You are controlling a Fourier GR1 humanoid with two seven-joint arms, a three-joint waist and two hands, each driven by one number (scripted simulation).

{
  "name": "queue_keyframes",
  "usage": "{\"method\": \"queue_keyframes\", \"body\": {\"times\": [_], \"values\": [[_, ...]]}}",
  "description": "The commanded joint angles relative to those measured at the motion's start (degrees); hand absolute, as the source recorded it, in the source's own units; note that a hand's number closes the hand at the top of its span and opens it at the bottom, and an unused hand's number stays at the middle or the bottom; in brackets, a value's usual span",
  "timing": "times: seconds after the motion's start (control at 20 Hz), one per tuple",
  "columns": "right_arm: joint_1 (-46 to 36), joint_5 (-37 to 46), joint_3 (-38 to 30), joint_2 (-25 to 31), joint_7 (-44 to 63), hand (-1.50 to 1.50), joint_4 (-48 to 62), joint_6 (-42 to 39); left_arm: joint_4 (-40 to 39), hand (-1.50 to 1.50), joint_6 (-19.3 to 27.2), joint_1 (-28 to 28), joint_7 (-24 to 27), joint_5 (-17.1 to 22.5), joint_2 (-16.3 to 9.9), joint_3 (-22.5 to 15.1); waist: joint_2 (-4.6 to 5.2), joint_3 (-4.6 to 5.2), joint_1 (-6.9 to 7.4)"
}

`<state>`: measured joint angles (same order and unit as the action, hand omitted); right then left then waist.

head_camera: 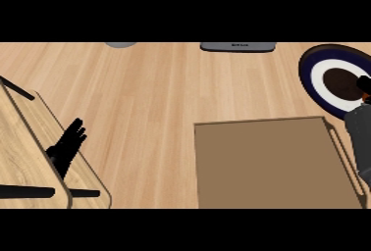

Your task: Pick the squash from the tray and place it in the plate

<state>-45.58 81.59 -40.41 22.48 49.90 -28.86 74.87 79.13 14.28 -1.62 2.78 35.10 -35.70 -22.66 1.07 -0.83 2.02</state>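
Note:
The brown tray (275, 164) lies at the lower right with nothing showing on it. Beyond it, at the right edge, is the plate (319, 81), with a navy rim, a white ring and a dark centre. My right hand (364, 86) hangs over the plate's right side, largely cut off by the view's edge, its grey forearm running up along the tray's right side. The hand is curled, and a small orange-brown sliver of the squash (366, 99) shows beneath it; the rest is hidden. My left hand (69, 142) rests open at the left, fingers up.
A pale wooden board with black bars (29, 147) fills the lower left corner under the left hand. A grey flat object (238, 46) and a grey round one (121, 44) sit at the counter's far edge. Bare wood lies between the board and the tray.

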Motion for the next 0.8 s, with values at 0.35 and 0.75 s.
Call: {"method": "queue_keyframes", "body": {"times": [0.35, 0.75], "values": [[5.74, -17.48, 9.17, -2.57, -5.29, -1.5, -14.1, 10.79, 1.73, 0.0, 2.16, -0.29, -3.48, 0.78, 5.51, -3.58, -0.54, 0.2, -2.15], [20.51, -29.72, 28.77, -9.64, -5.97, -1.5, -30.96, 10.92, 0.39, 0.0, 2.45, 0.96, -2.31, 1.54, 5.8, -2.87, -0.84, 0.37, -2.99]]}}
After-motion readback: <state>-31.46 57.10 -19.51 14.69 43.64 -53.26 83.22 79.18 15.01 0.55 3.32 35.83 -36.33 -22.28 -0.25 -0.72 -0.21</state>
